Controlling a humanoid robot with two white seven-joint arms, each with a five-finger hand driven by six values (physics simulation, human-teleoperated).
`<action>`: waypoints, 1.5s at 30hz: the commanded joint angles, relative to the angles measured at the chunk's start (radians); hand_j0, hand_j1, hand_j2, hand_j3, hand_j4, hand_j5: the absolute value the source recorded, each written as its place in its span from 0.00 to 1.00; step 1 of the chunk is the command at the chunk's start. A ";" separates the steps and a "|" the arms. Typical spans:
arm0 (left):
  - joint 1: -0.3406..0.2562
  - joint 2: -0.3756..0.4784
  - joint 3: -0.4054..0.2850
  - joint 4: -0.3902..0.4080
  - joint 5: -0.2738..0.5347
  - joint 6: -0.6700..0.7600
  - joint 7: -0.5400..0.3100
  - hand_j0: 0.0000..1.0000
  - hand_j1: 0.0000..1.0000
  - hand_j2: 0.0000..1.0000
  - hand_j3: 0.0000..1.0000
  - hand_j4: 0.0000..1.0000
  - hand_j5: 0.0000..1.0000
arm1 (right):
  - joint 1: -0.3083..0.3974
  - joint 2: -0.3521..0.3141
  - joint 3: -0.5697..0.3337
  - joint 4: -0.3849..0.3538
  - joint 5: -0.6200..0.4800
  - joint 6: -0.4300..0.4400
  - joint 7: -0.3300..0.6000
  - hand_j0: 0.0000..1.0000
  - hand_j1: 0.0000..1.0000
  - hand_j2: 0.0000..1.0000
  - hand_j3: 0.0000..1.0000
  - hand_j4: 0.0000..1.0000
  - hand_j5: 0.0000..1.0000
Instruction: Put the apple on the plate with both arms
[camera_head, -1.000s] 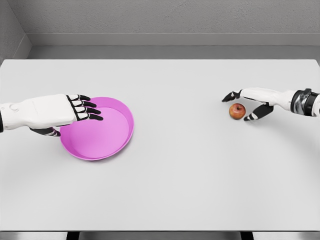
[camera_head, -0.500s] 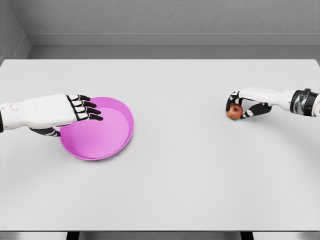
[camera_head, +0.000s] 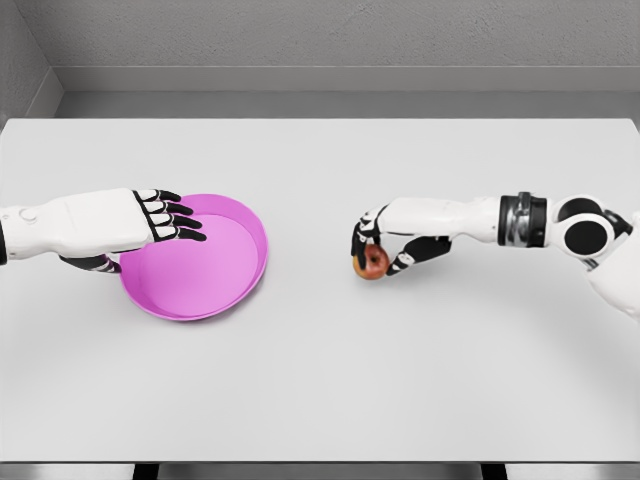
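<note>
While right robot hand (camera_head: 378, 250) grips red apple (camera_head: 372, 263) right of pink plate (camera_head: 215, 300), left robot hand (camera_head: 150, 222), fingers extended, holding nothing, covers rim: risk, collision or early drop onto tabletop (camera_head: 330, 380).

The right hand (camera_head: 378, 243) reaches in from the right on an outstretched arm, fingers curled around the apple (camera_head: 373, 262). The left hand (camera_head: 130, 222) lies palm down, fingers extended over the plate's (camera_head: 215, 300) left rim.

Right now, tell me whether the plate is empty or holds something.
Empty. The pink plate shows only bare pink inside; the apple is apart from it, in the right hand.
</note>
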 joint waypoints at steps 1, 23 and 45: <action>0.000 0.001 0.000 0.000 0.005 0.002 0.000 1.00 1.00 1.00 1.00 1.00 1.00 | 0.000 -0.002 -0.004 0.002 -0.007 0.001 -0.001 0.41 0.41 0.41 0.41 0.41 0.41; -0.242 -0.402 -0.149 0.026 0.001 0.002 -0.098 1.00 1.00 1.00 1.00 1.00 1.00 | 0.110 0.001 -0.658 0.200 0.030 -0.024 -0.001 1.00 1.00 1.00 1.00 1.00 1.00; -0.284 -0.694 -0.314 0.295 -0.054 0.002 -0.130 1.00 1.00 1.00 1.00 1.00 1.00 | 0.115 -0.001 -0.628 0.198 0.156 -0.024 -0.001 1.00 1.00 1.00 1.00 1.00 1.00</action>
